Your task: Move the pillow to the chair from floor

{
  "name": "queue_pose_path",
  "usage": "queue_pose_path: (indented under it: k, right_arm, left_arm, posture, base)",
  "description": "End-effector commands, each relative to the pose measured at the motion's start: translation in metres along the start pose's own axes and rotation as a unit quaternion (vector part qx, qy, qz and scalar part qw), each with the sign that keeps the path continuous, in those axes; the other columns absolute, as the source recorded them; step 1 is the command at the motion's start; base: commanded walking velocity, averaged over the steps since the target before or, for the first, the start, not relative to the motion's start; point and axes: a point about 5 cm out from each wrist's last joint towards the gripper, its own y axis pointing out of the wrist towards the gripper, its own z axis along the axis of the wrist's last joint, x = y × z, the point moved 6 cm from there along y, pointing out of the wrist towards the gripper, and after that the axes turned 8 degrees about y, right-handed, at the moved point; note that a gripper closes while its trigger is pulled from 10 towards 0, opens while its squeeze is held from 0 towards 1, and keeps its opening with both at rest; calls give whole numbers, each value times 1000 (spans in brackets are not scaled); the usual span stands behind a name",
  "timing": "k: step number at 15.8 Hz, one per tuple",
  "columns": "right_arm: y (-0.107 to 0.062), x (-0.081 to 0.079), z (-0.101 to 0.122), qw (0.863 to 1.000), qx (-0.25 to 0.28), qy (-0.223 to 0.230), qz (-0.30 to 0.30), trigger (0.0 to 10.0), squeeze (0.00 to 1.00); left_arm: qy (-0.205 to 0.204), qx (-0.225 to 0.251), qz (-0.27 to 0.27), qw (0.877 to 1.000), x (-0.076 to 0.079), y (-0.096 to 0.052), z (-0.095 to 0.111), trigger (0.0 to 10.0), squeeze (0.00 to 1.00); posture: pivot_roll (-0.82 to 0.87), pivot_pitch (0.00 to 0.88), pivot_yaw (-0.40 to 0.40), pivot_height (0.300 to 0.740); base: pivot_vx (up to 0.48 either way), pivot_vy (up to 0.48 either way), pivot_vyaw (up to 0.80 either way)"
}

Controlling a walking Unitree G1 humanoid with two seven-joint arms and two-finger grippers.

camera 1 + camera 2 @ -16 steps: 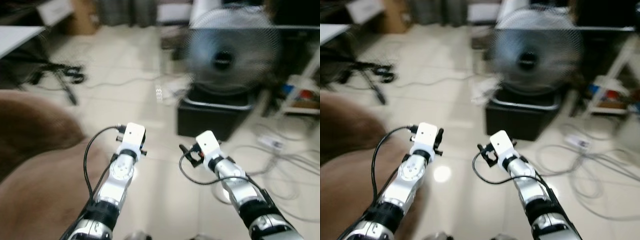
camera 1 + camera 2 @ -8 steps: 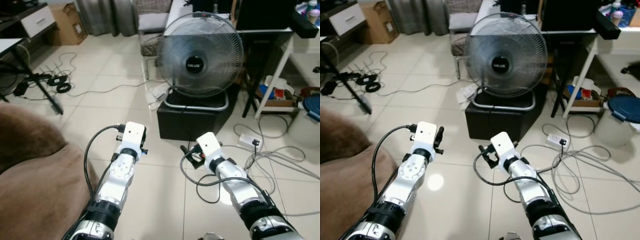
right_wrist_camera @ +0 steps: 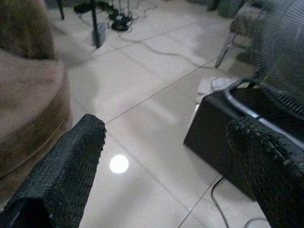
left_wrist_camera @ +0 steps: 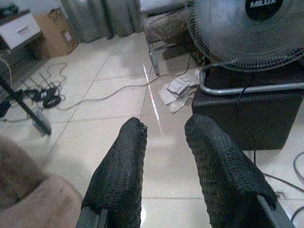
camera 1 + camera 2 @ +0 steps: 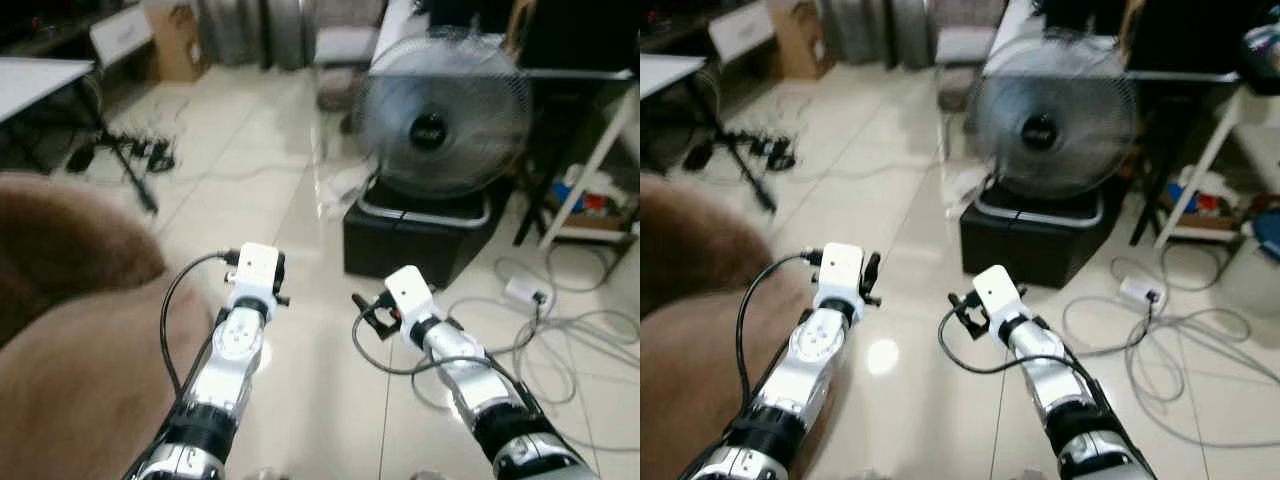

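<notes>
A brown chair [image 5: 70, 330] fills the robot's left foreground on the tiled floor [image 5: 250, 150]; the pillow's place and long axis cannot be told. A fan [image 5: 440, 110] stands ahead on a black box [image 5: 415, 240]. Left pincer [image 4: 164, 142] and right pincer [image 3: 166, 156] hang with fingers parted, holding nothing.

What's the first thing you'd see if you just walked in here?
A big round fan stands straight ahead on a black box. The robot's two silver arms reach out over the shiny tile floor, the left gripper and right gripper both with open jaws. A brown furry seat sits on the left.
</notes>
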Motion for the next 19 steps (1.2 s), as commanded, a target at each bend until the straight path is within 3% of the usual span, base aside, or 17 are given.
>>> queue_pose_path:
  k: [1, 16, 19]
  right_arm:
    - [0, -3, -1, 1000, -1, 0, 3, 10000, 0]
    - [-2, -4, -4, 1000, -9, -4, 10, 10000, 0]
    - [-2, -4, -5, 1000, -11, -5, 9, 10000, 0]
  left_arm:
    - [-6, -7, 5, 1000, -5, -2, -5, 10000, 0]
    - [-5, -7, 8, 1000, -6, -4, -5, 10000, 0]
    - [-9, 1, 1, 1000, -3, -4, -1, 10000, 0]
  posture:
    - [-162, 0, 100, 735]
    - [-156, 0, 93, 735]
    - [-156, 0, 93, 735]
  base:
    - [-480, 0, 0]
    - [0, 0, 0]
    - [-480, 0, 0]
